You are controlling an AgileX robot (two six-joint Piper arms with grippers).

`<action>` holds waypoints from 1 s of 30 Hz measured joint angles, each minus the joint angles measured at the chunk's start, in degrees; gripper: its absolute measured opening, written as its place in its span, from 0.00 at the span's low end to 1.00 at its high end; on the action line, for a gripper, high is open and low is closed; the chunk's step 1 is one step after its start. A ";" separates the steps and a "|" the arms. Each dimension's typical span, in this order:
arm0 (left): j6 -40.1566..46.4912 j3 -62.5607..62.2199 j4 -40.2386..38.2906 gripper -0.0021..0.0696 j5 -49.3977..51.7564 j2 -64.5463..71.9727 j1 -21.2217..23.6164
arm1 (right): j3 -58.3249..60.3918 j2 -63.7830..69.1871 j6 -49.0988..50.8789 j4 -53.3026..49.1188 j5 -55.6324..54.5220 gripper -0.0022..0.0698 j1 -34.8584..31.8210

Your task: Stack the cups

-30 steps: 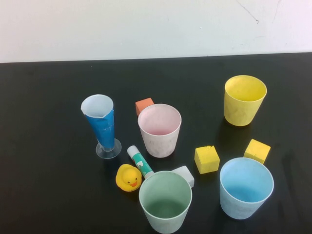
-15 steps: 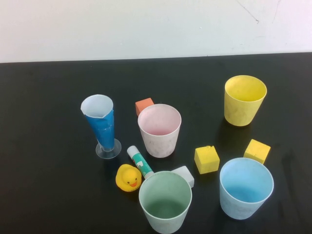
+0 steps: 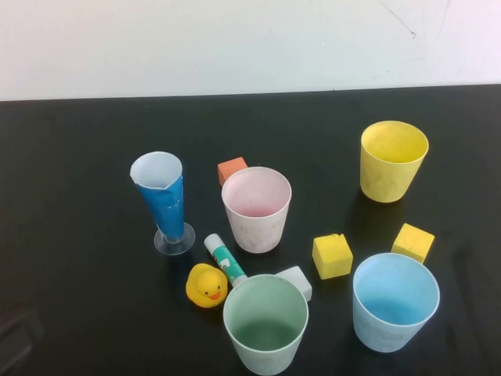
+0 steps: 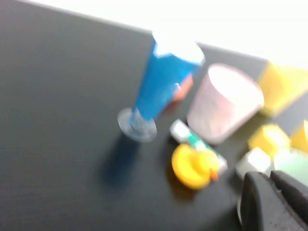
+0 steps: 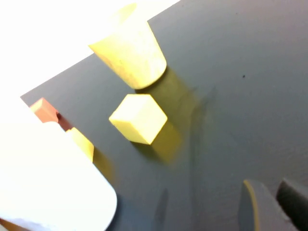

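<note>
Four cups stand upright and apart on the black table: pink cup in the middle, green cup at the front, light blue cup front right, yellow cup back right. My left gripper is shut and empty, high at the front left, facing the pink cup and the green cup. My right gripper is shut and empty, beside the light blue cup, facing the yellow cup.
A tall narrow blue glass stands left of the pink cup. A rubber duck, a glue stick and a white block lie by the green cup. Two yellow cubes lie between cups, and an orange cube lies behind the pink cup.
A dark part of my left arm has come into the high view's front left corner. The cups and other things have not moved.
</note>
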 joint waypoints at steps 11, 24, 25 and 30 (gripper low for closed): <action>12.57 -32.20 6.84 0.03 22.02 31.58 -11.95 | 0.00 0.00 -1.01 -0.09 2.02 0.15 0.00; -0.95 -46.76 30.08 0.51 30.50 60.42 -37.34 | 0.00 0.00 -1.71 -0.09 2.86 0.15 0.00; -1.36 -47.65 30.40 0.54 30.78 62.06 -38.16 | 0.00 0.00 -1.71 -0.09 2.86 0.15 0.00; -2.60 -49.58 30.40 0.60 30.54 67.83 -39.29 | 0.00 0.00 -1.82 -0.09 2.86 0.15 0.00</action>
